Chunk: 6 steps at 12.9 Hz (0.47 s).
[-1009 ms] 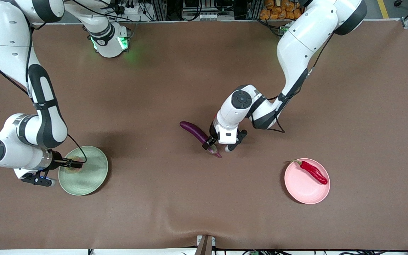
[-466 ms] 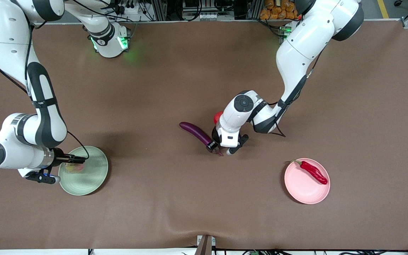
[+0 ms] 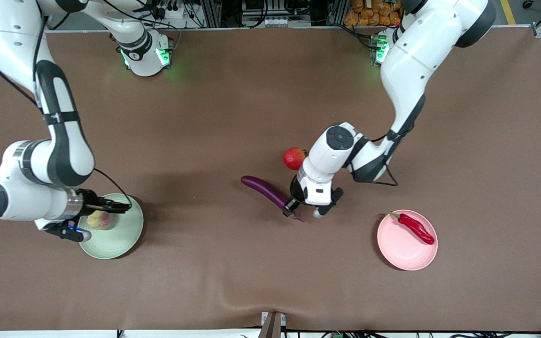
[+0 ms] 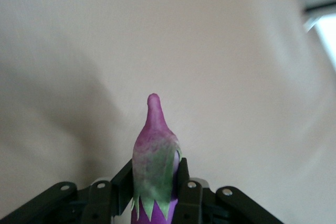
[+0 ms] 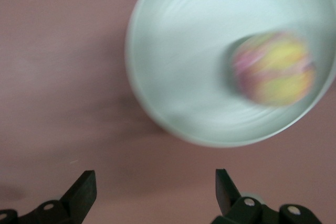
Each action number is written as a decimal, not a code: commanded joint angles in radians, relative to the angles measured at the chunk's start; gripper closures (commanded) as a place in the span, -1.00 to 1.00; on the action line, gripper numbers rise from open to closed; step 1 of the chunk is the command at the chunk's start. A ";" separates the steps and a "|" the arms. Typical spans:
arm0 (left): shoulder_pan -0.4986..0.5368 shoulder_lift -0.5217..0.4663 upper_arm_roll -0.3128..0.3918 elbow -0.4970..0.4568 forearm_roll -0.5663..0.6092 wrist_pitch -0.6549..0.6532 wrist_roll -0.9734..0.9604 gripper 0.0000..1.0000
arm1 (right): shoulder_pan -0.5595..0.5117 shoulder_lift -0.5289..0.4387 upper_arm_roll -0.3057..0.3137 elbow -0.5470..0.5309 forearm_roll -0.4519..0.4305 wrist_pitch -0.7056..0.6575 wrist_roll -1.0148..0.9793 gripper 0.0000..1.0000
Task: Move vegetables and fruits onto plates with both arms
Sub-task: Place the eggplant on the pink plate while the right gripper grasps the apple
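Eggplant [image 3: 266, 190], long, slim, glossy purple: clamped at its green-capped stem end by the left claw [image 3: 293, 210], near the middle of the brown table [image 3: 233, 108]. Seen from the left wrist, stem end pinched between the black fingers [image 4: 188, 192], tip pointing away. Whether already clear of the cloth or only just gripped, cannot tell.

Step in hand, by judgement: pick-up of the eggplant for carrying to a plate. Next move likely to call for a lift, then a carry toward the left arm's end of the table and a lowering onto the pale pink round plate [image 3: 399, 251], placed beside the chili rather than on top of it. Risk: long body swinging or slipping from an end grip.

Right claw [image 3: 115, 205]: spread wide, holding nothing, over the rim of the pale green round plate [image 3: 122, 239] at the right arm's end.

Containers:
- Pale green plate: one yellowish-pink ribbed round fruit [image 3: 100, 219], resting inside.
- Pale pink plate: one wrinkled red chili pepper [image 3: 416, 227] with green stem.

Yet to be moved: round red pomegranate-like fruit [image 3: 294, 158], on the table, farther from the front camera than the eggplant, just beside the left arm's wrist.
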<state>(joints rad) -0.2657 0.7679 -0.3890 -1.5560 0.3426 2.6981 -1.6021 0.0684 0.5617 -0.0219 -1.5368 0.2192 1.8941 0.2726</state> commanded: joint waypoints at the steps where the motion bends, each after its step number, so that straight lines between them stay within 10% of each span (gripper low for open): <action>1: 0.127 -0.029 -0.109 0.124 0.007 -0.241 0.130 1.00 | 0.106 -0.045 0.013 -0.013 0.064 -0.014 0.263 -1.00; 6: 0.416 -0.022 -0.245 0.151 -0.126 -0.336 0.560 1.00 | 0.356 0.015 0.010 0.079 0.088 0.105 0.716 -1.00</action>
<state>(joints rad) 0.0950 0.7266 -0.6033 -1.4217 0.2389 2.3982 -1.1487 0.3896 0.5388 -0.0002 -1.5248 0.2906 2.0030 0.8815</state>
